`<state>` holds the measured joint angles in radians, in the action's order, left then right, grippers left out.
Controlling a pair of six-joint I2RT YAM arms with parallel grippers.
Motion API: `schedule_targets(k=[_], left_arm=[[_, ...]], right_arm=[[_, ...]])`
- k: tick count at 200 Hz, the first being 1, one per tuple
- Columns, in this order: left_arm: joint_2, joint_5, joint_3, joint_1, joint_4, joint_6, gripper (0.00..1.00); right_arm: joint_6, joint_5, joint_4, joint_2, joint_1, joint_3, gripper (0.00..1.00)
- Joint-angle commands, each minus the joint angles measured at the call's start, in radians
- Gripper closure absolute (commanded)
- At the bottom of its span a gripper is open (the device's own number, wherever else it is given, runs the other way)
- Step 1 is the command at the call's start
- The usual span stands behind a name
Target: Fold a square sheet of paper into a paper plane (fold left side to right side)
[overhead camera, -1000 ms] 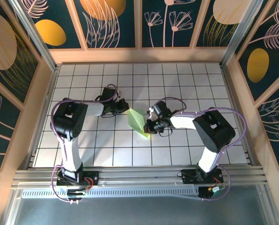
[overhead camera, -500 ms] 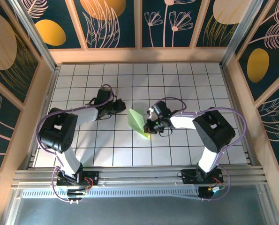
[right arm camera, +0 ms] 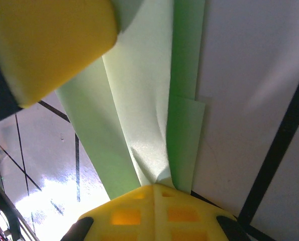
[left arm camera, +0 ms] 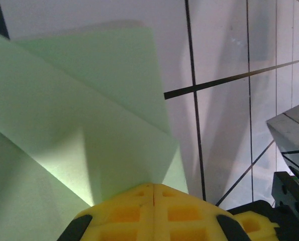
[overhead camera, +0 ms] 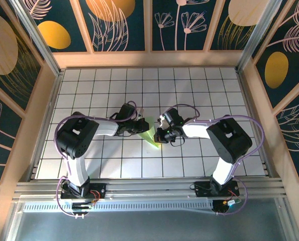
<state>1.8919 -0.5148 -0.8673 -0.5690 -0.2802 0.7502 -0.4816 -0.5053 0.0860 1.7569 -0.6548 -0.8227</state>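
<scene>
Top external view, near edge: a grey metal rail (overhead camera: 149,190) carries both arm bases, the left arm on the left.
Table: a white tiled surface with black grid lines (overhead camera: 204,85), with both arms reaching toward its middle.
Task's thing: a folded sheet of thin pale green paper (overhead camera: 152,138) lies flat near the middle of the table, between the two grippers. It is a narrow creased shape with its point toward the near side.
Right gripper (overhead camera: 159,135): comes in from the right and touches the paper's right edge near the point.
Right jaws: closed, with the yellow pads (right arm camera: 124,216) meeting edge to edge. In the right wrist view the paper's layers converge and crumple right at the pads; I cannot tell whether any paper is pinched.
Left gripper (overhead camera: 143,125): comes in from the left and sits over the paper's far, wider end.
Left jaws: closed, yellow fingertips (left arm camera: 124,213) pressed together. In the left wrist view they sit right over the overlapping green flaps; whether they hold any paper I cannot tell.
Gap between grippers: small, with a strip of paper showing in it.
Far side: dark blue wall panels painted with pale flowers and orange discs (overhead camera: 184,25).
</scene>
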Motion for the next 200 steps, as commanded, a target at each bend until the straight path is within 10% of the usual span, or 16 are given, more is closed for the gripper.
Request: schedule_targets(k=[1,114,200], left_arm=[[0.029,0.023,-0.022,-0.005,0.002,0.010,1.00],[0.051,0.132,-0.009,-0.005,0.124,0.009,1.00],[0.048,0.127,-0.001,-0.005,0.116,0.012,1.00]], right_arm=[[-0.003,0.146,0.181,0.075,-0.011,0.063,1.00],[0.011,-0.102,0.082,-0.116,0.019,-0.035,1.00],[-0.028,-0.142,-0.111,0.012,0.012,-0.039,1.00]])
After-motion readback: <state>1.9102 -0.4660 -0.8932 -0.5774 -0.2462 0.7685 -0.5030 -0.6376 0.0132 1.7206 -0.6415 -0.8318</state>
